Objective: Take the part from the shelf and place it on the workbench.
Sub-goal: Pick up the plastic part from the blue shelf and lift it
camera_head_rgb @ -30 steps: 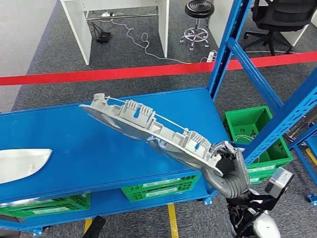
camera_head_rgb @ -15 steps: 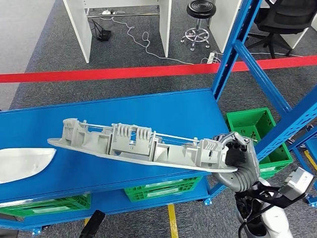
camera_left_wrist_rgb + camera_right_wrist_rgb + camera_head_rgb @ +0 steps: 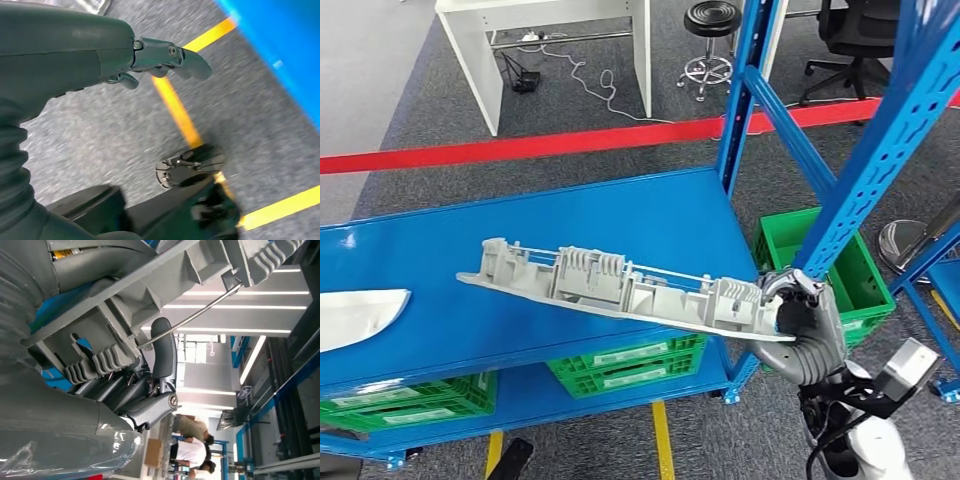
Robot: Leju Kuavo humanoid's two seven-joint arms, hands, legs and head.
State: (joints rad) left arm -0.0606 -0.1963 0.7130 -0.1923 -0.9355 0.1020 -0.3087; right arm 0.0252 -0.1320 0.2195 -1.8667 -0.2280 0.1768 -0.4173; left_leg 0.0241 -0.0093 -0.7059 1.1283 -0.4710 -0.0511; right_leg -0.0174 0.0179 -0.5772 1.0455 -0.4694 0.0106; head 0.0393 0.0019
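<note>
The right hand (image 3: 803,325), low in the head view at about four o'clock, grips one end of a long grey ribbed plastic part (image 3: 622,290), its fingers (image 3: 163,352) curled around the part's ribbed edge. The part juts out toward nine o'clock, nearly level, held in the air above the blue shelf (image 3: 546,230) and not touching it. A white curved panel (image 3: 358,315) lies on the shelf at its nine o'clock edge, well apart from the part. Green crates (image 3: 629,360) sit on the lower shelf under the upper one, and another green crate (image 3: 818,255) stands on the floor beside the blue shelf frame (image 3: 848,170). The left hand (image 3: 113,55) hangs over grey carpet with yellow floor tape (image 3: 177,107), fingers loosely extended and holding nothing.
</note>
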